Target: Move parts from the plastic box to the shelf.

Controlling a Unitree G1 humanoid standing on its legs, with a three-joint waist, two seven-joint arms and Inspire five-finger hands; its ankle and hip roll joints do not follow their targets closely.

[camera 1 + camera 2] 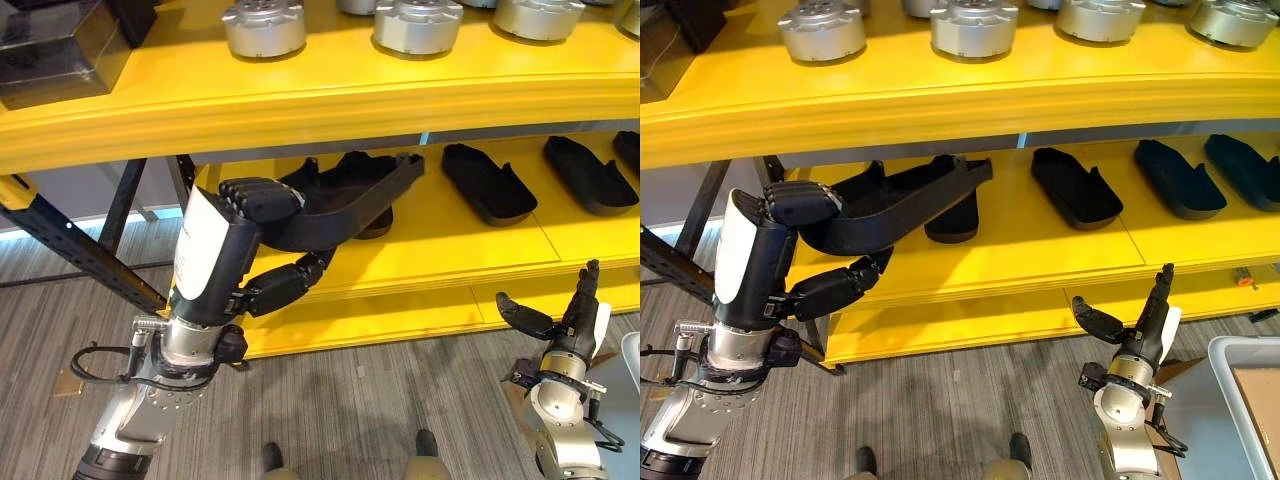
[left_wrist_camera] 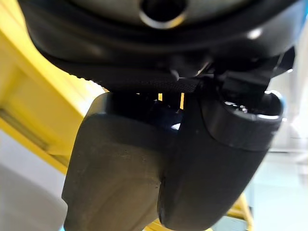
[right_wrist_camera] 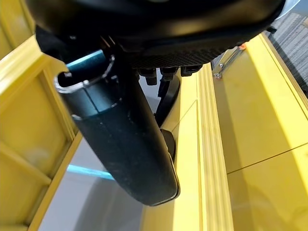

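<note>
Left robot hand (image 1: 262,205) grips black part (image 1: 345,205) — over lower shelf (image 1: 450,255).

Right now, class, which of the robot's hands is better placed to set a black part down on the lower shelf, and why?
The left hand. It already grips a black part at the lower shelf, beside the others lying there. The right hand hangs open and empty, below the shelf edge.

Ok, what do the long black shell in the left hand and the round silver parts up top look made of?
The long black shell part in the left hand: matte moulded plastic, probably, with an even dull surface. The round silver parts: machined metal, likely aluminium, with a brushed sheen.
</note>
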